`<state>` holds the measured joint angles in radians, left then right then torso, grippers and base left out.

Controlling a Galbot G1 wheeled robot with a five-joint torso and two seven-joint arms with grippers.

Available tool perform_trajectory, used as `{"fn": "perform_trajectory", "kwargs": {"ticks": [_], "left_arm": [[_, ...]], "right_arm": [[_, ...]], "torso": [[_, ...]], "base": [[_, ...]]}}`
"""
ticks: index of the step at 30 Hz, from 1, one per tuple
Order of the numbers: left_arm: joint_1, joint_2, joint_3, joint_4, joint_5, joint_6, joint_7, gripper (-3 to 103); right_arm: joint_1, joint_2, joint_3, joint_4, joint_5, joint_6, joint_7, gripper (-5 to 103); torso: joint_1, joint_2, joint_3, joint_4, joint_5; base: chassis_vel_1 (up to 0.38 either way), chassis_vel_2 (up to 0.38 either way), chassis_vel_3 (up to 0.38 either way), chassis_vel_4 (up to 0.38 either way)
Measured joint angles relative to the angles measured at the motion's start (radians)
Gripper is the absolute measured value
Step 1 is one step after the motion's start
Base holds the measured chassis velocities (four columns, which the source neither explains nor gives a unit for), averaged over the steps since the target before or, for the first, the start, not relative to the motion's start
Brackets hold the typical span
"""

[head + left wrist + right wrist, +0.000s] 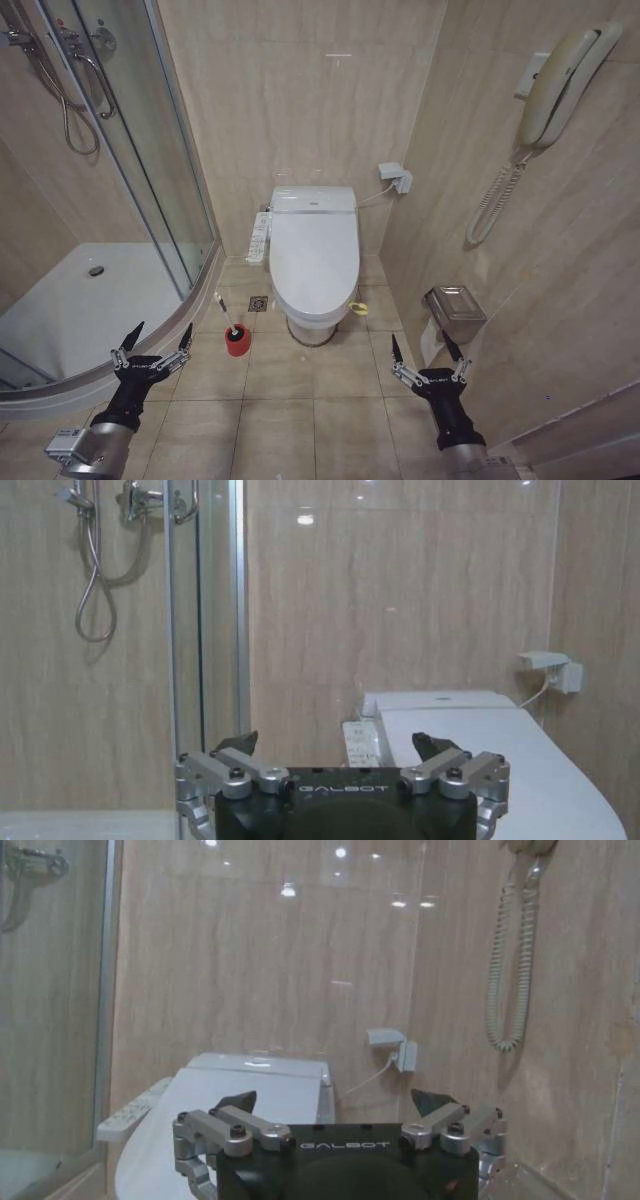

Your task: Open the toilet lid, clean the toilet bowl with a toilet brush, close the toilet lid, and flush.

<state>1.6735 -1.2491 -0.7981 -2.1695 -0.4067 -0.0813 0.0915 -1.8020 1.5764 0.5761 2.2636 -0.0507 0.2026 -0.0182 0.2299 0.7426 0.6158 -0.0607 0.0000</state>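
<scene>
Head view: the toilet lid (314,250) is lying shut over the toilet bowl (312,322), its long axis running from the back wall straight toward the robot. Both arms are hanging low in the foreground, well short of the toilet. The left tool (152,342) is sitting over the floor tiles beside the shower tray (80,310), fingers spread apart and holding nothing; the right tool (427,355) is sitting near the wall-mounted toilet paper holder, fingers likewise apart and holding nothing. The lid's front edge is lying ahead of and between the two tools. The toilet brush (228,318) is standing in its red holder (237,341) on the floor, just left of the bowl and much nearer the left tool. Left wrist view: the left tool (340,744) is pointing at the back wall, with the lid (500,772) lying ahead and off to one side, past the side control panel (358,742); the shower hose (95,577) is hanging behind the glass. Right wrist view: the right tool (335,1101) is facing the lid (230,1102), which is lying ahead and slightly toward the shower side. Judgement: the lid is not yet opened; either arm would need to reach forward and inward.
</scene>
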Motion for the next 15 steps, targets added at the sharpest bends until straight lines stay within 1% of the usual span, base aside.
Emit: {"fn": "perform_trajectory", "kwargs": {"ticks": [15], "left_arm": [[0.0, 0.0, 0.0, 0.0, 0.0, 0.0, 0.0, 100]], "right_arm": [[-0.004, 0.002, 0.003, 0.009, -0.005, 0.018, 0.0, 100]], "torso": [[0.0, 0.0, 0.0, 0.0, 0.0]], "base": [[0.0, 0.0, 0.0, 0.0]]}}
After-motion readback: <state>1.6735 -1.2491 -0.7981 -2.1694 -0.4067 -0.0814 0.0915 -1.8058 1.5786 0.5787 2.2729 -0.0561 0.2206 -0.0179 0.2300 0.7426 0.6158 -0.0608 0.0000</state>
